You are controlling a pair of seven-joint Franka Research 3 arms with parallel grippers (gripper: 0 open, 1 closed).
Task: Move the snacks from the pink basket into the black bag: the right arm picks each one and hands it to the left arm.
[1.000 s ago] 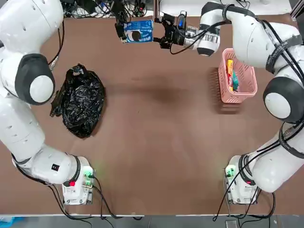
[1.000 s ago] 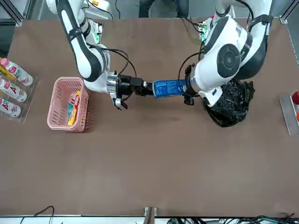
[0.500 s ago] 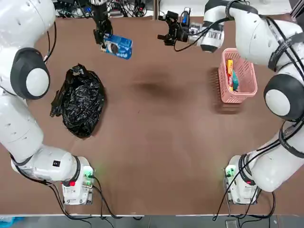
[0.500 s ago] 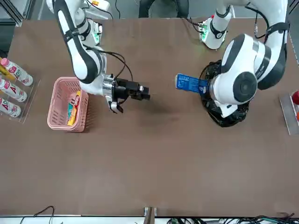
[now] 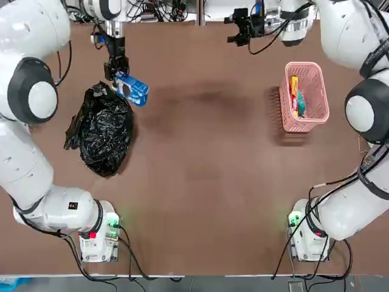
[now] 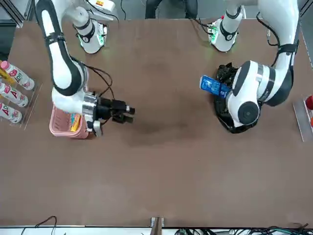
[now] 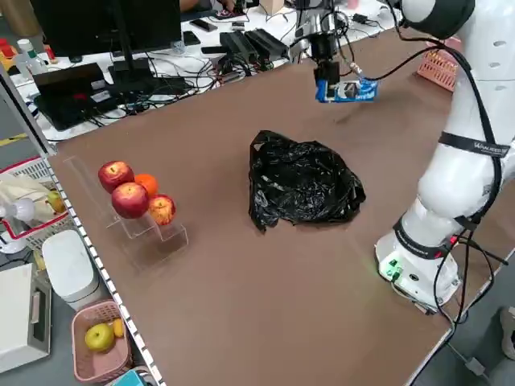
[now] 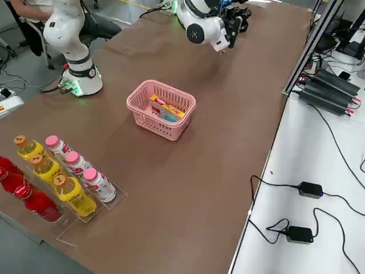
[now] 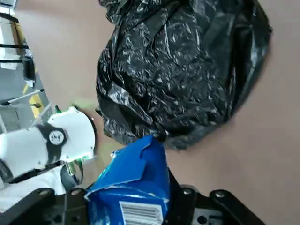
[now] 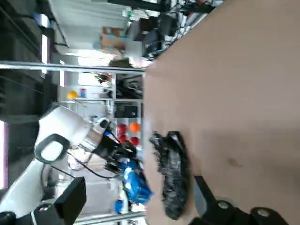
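We see the left tool [image 5: 120,78] clamped on 1 end of the blue packet [image 5: 132,89], held above the edge of the black bag [image 5: 103,131]. It looks like a light cardboard box, so an end grip suits. The right tool [image 5: 240,25], fingers apart, is empty; 2 packets lie in the basket [image 5: 307,118].

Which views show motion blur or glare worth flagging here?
Right wrist view: smeared throughout, the black bag streaky. Left wrist view: sharp, bright glints on the bag's folds. Top view: soft shadow patches on the table, otherwise evenly lit.
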